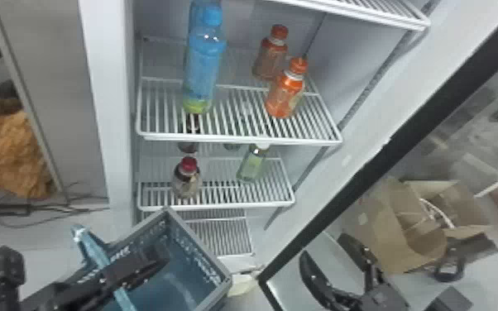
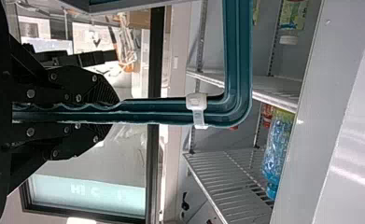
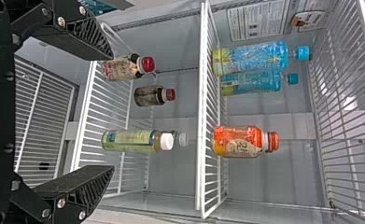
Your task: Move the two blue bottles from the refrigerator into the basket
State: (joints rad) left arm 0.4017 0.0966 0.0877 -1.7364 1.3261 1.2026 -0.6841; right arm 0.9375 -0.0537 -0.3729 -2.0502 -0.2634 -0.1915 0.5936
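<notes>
Left pincer (image 1: 159,258) is clamped on the blue-green handle (image 1: 90,247) of the basket (image 1: 199,247); in the left wrist view the two fingers press the handle from both sides, and a white tie (image 2: 197,109) goes around the handle near its bend. Right pincer (image 1: 324,248) has its fingers well apart, with nothing between the tips; in the head view it is at the lower right, by the refrigerator door.

Both blue bottles are inside the refrigerator (image 1: 118,82), upright on one wire shelf (image 1: 240,138). The front blue bottle (image 1: 204,62) is at the left side of this shelf, and the rear blue bottle (image 3: 252,85) stands close behind it; I cannot tell if they touch. On the same shelf, more to the right, stand a front orange bottle (image 1: 285,93) and a rear orange bottle (image 1: 270,60).

One level down, on the lower shelf (image 1: 219,204), there are two dark bottles with red caps, one front (image 1: 187,178) and one rear (image 3: 150,95), and to the right of them a green bottle (image 1: 252,163) with a white cap. The basket is in front of the refrigerator, below the level of these bottles. At the right, beyond the door frame (image 1: 326,223), an opened cardboard box (image 1: 401,231) lies.
</notes>
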